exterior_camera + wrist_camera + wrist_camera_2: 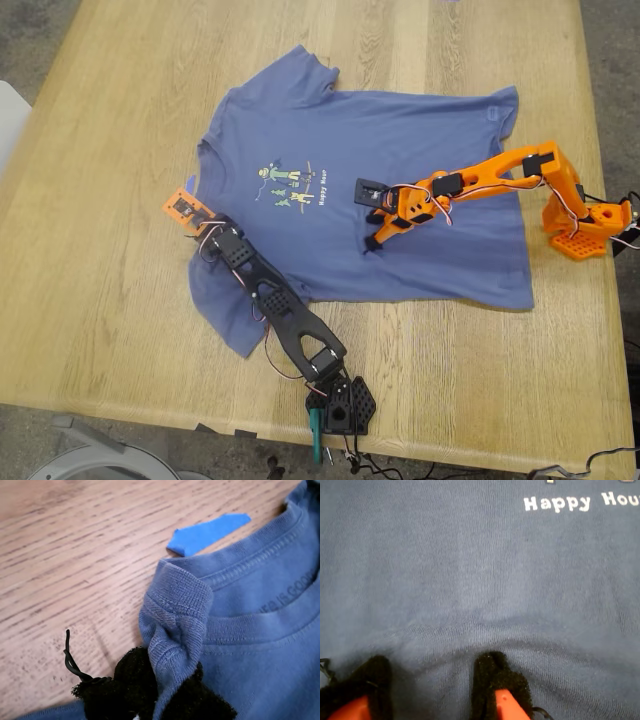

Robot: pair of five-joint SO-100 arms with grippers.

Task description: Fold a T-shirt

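The first tool (160,700) pinches the shirt (400,180) collar; the second tool (432,690), spread, presses its middle. Pulling toward three o'clock could slip the collar free.

"Happy Hou" on T-shirt (470,580) chest, "LIFE IS GOOD" inside collar

My first gripper (160,690), on the black arm reaching toward ten o'clock in the exterior view, pinches a fold of T-shirt (420,200) collar. My second gripper (427,685), orange arm reaching toward nine o'clock, presses parted pads into the cloth.
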